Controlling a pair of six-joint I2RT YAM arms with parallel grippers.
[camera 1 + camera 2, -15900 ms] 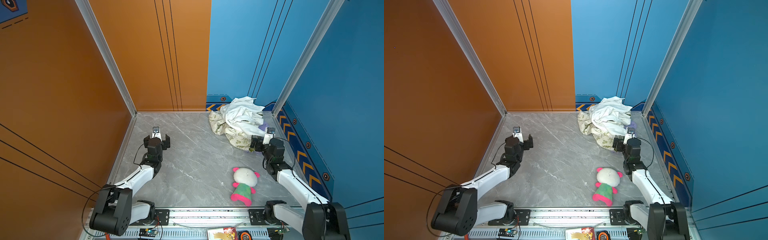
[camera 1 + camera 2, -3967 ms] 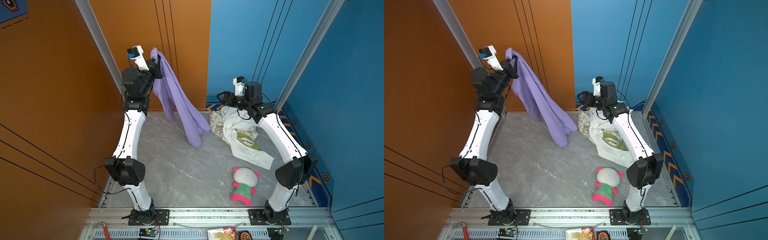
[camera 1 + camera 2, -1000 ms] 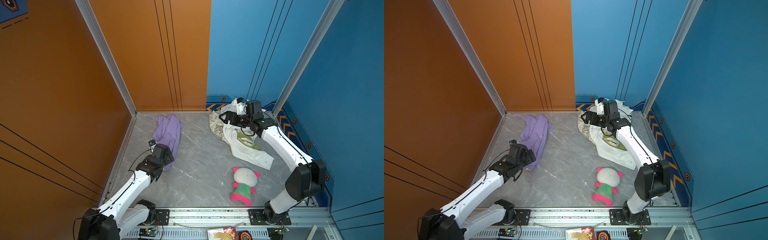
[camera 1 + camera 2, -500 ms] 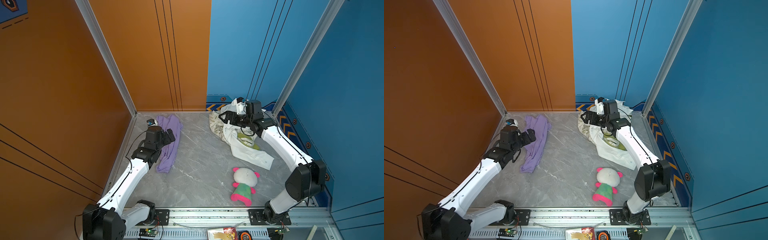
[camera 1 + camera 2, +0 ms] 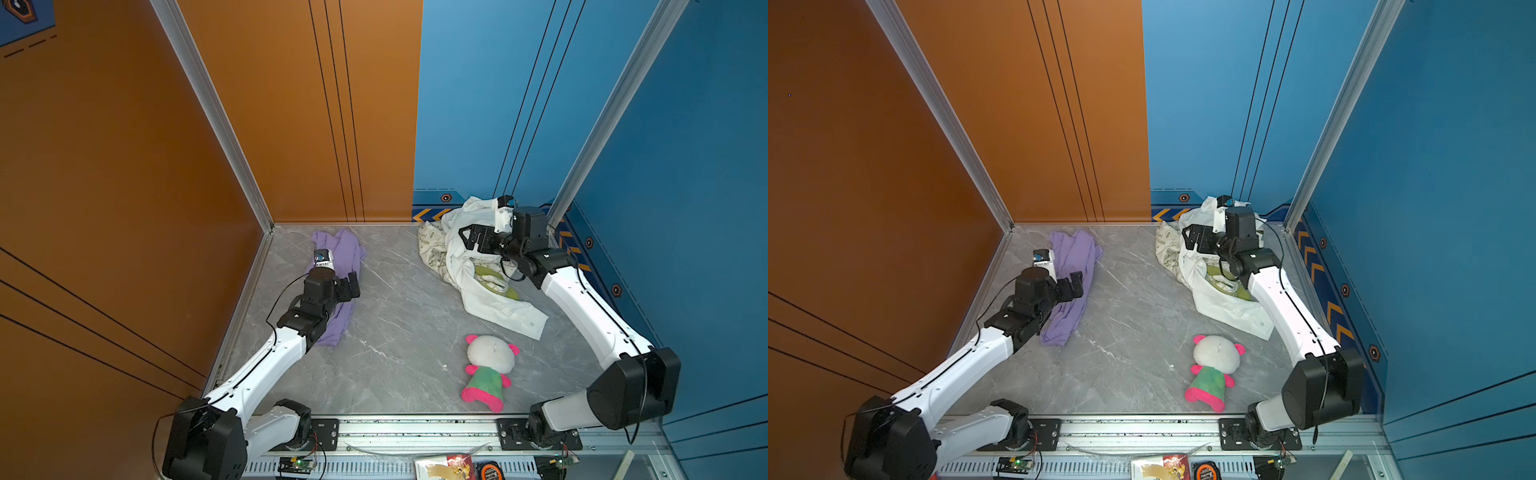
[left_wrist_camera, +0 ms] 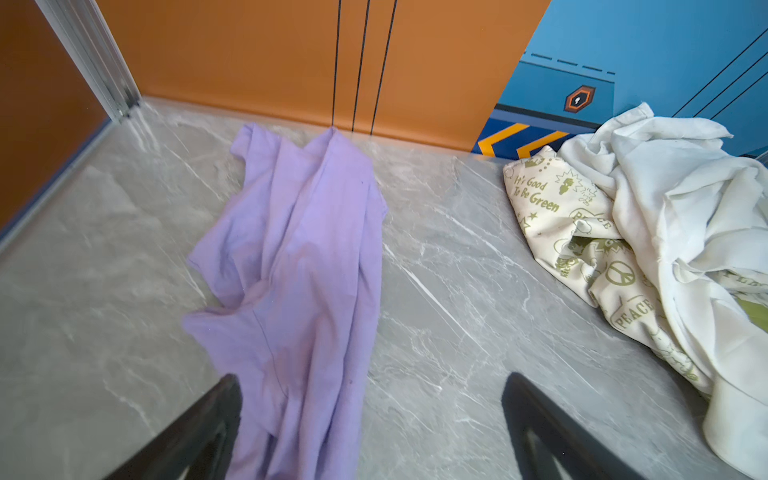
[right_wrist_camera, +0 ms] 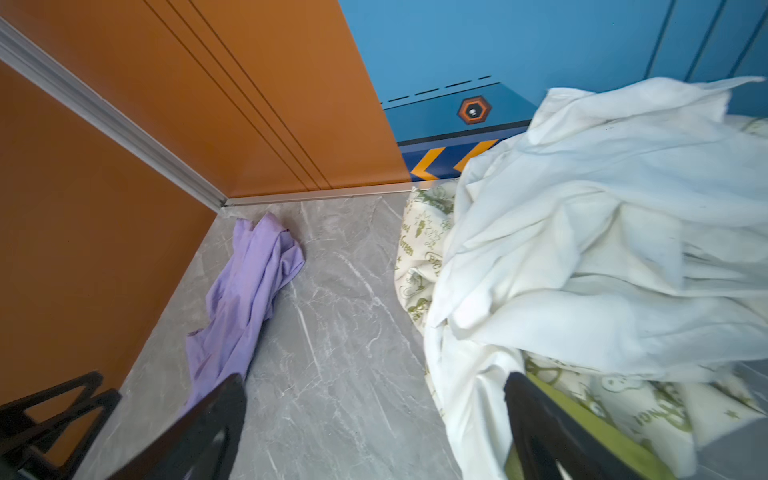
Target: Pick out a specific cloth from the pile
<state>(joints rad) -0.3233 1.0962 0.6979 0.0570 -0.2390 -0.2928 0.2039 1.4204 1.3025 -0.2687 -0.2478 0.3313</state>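
Grey marbled bench [image 5: 395, 332], backed by an orange wall [image 5: 291, 104] and a blue wall [image 5: 478, 104], fills both top views. We see the lavender cloth [image 5: 347, 253] lying stretched out near the back left corner, well apart from the pile [image 5: 486, 299] of white and green-printed cream fabric in the back right corner. The left hand [image 5: 352, 286] hangs over the cloth's middle, fingers spread wide, holding nothing. The right hand [image 5: 467, 240] hangs over the pile, likewise wide and empty. A plush toy [image 5: 490, 365], pink and green, lies alone nearer the front.

From the left wrist we look between two widely parted black fingers [image 6: 208, 428]. The cloth [image 6: 303, 257] runs toward the orange wall, with one finger over its near edge. The pile [image 6: 665, 216] lies beyond bare bench.

From the right wrist the fingers [image 7: 540, 428] are as wide. One overlaps the pile [image 7: 582, 249]; we cannot tell if it touches. The cloth [image 7: 245, 299] lies across bare bench beside the orange wall.
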